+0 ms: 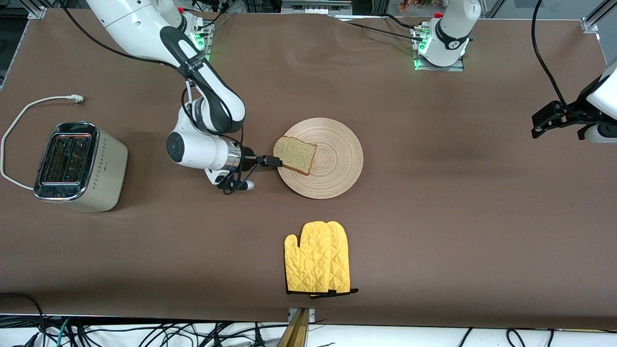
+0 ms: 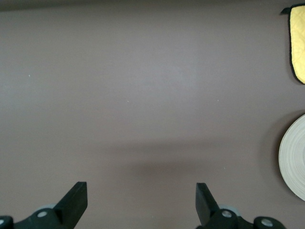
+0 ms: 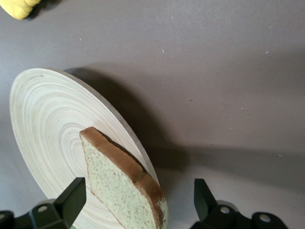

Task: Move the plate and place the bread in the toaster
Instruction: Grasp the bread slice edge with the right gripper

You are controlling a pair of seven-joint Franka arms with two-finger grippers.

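From the front, the right end effector (image 1: pixel 275 161) reaches the bread (image 1: pixel 295 154) lying on the plate (image 1: pixel 337 166), well apart from the toaster (image 1: pixel 77 166); its wrist view shows fingers (image 3: pixel 72 198) spread around the slice's edge, so a shallow pinch could crumble or drop it, while the left end effector (image 2: pixel 142 200) waits agape over bare tabletop (image 2: pixel 143 95).

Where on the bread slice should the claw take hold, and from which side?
Grip the bread by the crust edge that overhangs the plate rim toward the toaster, coming in low and sideways from that end. The slice lies flat, so only this edge is free. The right claw is there, open around it; the left claw waits open.
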